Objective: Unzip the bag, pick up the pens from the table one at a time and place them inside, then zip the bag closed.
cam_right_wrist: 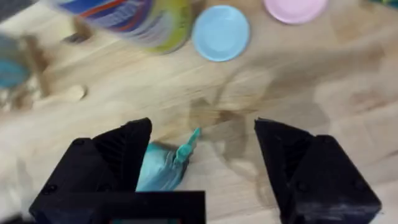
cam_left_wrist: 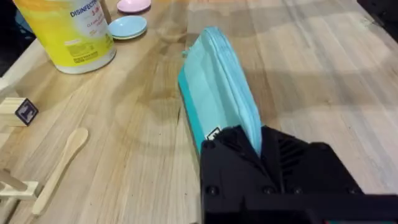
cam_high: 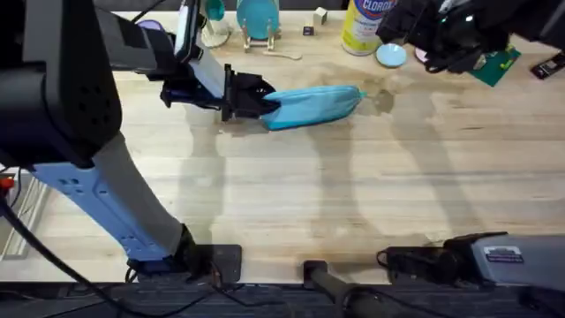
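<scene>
A: Where does the bag (cam_high: 316, 105) lie, and what holds it?

B: The turquoise pouch lies on the wooden table (cam_high: 353, 194), toward the far side, its long axis running across the overhead view. The left gripper (cam_high: 258, 99) has its black fingers clamped on the pouch's left end; in the left wrist view the fabric (cam_left_wrist: 217, 87) runs straight out from between the fingers, pinched narrow there.

A: And the right gripper?

B: The right gripper (cam_right_wrist: 202, 162) hangs above the table beyond the pouch's other end, fingers spread wide and holding nothing. In its wrist view the pouch's tip (cam_right_wrist: 165, 165) with a small turquoise tab shows just beside one finger (cam_right_wrist: 118, 155), not gripped. In the overhead view the gripper (cam_high: 455, 44) appears dark at the upper right.

A: What stands around?

B: Behind the pouch: a yellow disinfectant-wipes canister (cam_high: 366, 25), a small light-blue plate (cam_high: 391, 56) and a pink plate (cam_right_wrist: 295, 9). A wooden spoon (cam_left_wrist: 60, 168) lies on the table near the pouch's gripped end.
</scene>
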`<state>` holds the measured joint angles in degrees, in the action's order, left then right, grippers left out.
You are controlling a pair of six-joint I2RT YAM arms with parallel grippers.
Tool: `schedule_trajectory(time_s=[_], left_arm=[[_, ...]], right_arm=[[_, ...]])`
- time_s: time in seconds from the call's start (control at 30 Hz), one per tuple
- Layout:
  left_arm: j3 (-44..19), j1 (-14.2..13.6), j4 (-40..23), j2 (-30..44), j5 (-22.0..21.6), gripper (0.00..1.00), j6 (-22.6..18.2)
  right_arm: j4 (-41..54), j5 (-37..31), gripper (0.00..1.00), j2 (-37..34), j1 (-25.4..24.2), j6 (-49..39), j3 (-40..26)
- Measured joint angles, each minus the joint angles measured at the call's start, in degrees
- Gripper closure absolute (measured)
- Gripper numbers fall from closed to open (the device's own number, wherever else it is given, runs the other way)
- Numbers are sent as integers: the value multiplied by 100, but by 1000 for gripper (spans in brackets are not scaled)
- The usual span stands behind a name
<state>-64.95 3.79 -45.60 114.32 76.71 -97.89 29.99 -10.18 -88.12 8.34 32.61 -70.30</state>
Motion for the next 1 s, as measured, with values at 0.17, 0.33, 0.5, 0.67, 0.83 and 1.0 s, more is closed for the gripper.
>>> schedule_trajectory(time_s=[0.17,0.33,0.5,0.67,0.83,1.0], left_arm=[[4,0,0,0,2,957,-1],[4,0,0,0,2,957,-2],[4,0,0,0,2,957,-2],[7,0,0,0,2,957,-2],[7,0,-1,0,38,768,-13],[7,0,-15,0,128,41,18]], right_arm=[[83,849,5,548,0,-1194,0],[394,1878,5,1235,0,-2397,0],[879,2390,4,1840,7,-3371,0],[1252,2545,4,2156,7,-4022,0],[1274,2594,4,2318,7,-4308,0],[1292,2611,4,2326,7,-4384,0]])
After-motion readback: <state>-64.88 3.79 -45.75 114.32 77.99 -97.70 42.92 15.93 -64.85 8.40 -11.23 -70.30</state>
